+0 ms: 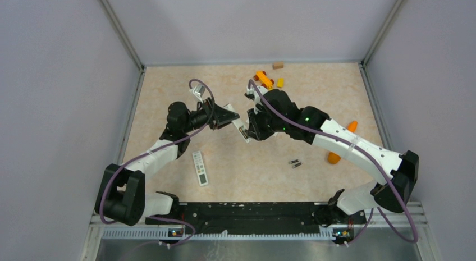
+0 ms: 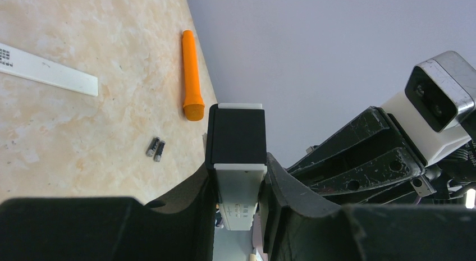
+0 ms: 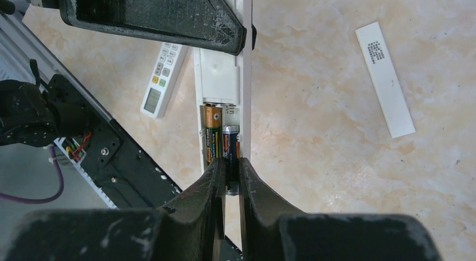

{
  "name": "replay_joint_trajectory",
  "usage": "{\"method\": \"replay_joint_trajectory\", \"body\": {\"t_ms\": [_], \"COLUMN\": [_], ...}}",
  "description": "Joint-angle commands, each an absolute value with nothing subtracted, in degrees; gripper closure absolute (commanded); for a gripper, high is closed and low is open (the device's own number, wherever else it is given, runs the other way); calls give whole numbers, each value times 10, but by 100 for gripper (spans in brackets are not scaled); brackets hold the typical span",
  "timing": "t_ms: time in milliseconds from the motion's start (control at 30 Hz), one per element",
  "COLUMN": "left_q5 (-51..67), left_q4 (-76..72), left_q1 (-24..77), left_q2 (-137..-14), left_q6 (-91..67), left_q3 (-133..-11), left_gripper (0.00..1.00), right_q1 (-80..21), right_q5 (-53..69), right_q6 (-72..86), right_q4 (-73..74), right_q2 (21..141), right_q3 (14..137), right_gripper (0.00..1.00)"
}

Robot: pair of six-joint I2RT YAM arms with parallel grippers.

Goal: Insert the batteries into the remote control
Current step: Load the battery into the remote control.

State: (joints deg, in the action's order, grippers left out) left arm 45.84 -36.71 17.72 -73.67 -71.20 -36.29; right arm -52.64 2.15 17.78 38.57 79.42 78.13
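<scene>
Left fingers [image 2: 275, 179] clamp remote [image 3: 219, 81] aloft. Right fingers [image 3: 216, 177] pinch black cell [image 3: 230, 140] at its near end. The cell lies along the remote's long axis, beside gold cell [image 3: 211, 126]. Seating looks like right arm's job.

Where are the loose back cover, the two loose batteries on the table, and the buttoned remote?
back cover [image 3: 386, 78], right wrist view, middle of the strip.
loose batteries [image 2: 160, 151], left wrist view, right-hand cell's middle.
buttoned remote [image 3: 163, 78], right wrist view, its keypad.

L gripper [image 2: 238, 185] blocks remote control [image 3: 222, 76] far end; near end free.
</scene>
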Motion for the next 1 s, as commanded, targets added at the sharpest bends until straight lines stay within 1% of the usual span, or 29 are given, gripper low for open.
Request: {"method": "replay_joint_trajectory", "body": {"t_ms": [0, 133, 267, 467, 633, 967], "left_q5": [477, 480, 479, 475, 472, 474], "left_q4": [-433, -446, -454, -464, -467, -480], "left_q1": [179, 179, 179, 178, 173, 159], "left_q2": [-739, -741, -742, -742, -742, -742], "left_q6": [-742, -757, -770, -781, -786, -801], "left_q3": [-367, -365, -363, -361, -359, -354], "left_gripper": [100, 100, 100, 100, 100, 100], "right_q1": [-534, -534, -534, -534, -534, -534], "right_q5": [3, 3, -20, -15, -19, -19], "right_q6": [196, 205, 220, 242, 252, 271], "right_q4": [354, 343, 330, 307, 310, 290], "right_q2": [796, 803, 805, 811, 809, 776], "right_q3": [793, 793, 797, 800, 804, 796], "right_gripper": [88, 88, 85, 83, 70, 55]}}
